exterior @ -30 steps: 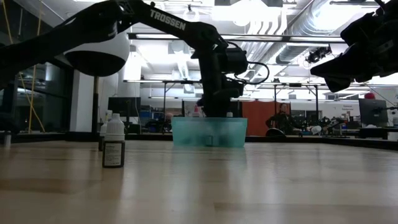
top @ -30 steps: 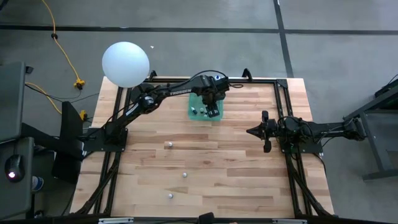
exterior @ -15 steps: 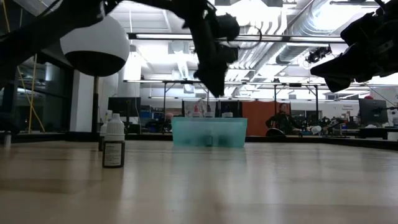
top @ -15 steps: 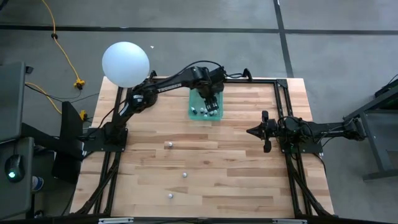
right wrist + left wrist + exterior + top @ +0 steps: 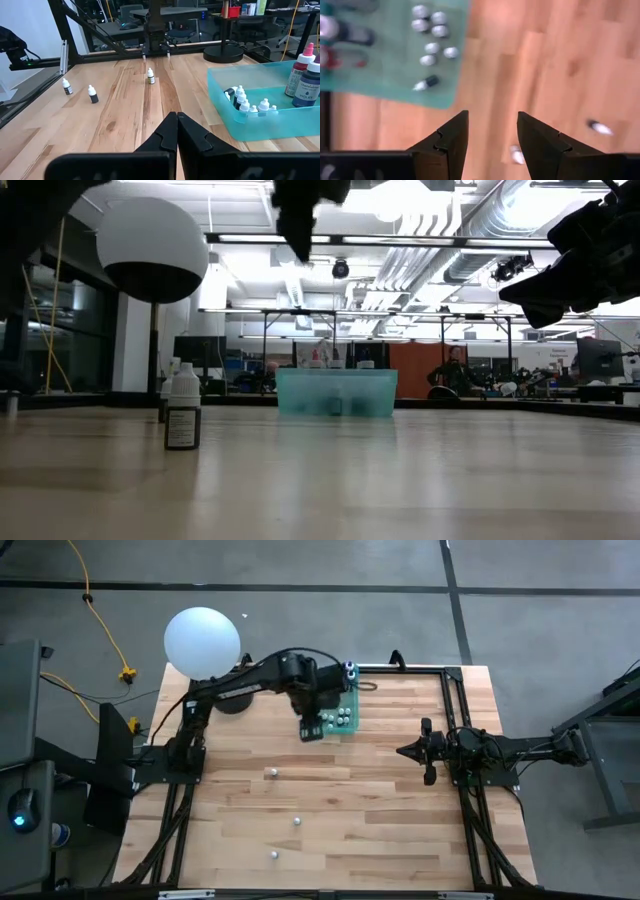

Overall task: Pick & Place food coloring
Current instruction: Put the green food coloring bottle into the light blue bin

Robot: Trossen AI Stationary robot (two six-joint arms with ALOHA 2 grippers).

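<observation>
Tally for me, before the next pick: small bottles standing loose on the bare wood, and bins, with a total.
Small bottles loose on the wood: 3
Teal bin: 1
Total: 4

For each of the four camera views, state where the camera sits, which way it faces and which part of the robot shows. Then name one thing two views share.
High view: overhead, straight down on the table; both arms show, left gripper beside the green bin.
Low view: table height, looking across to the bin and room; arms overhead.
Left wrist view: faces down past open fingers at bin corner and loose bottles.
Right wrist view: faces across past shut fingers; bin alongside.
Shared: the bin shows in all four views.
</observation>
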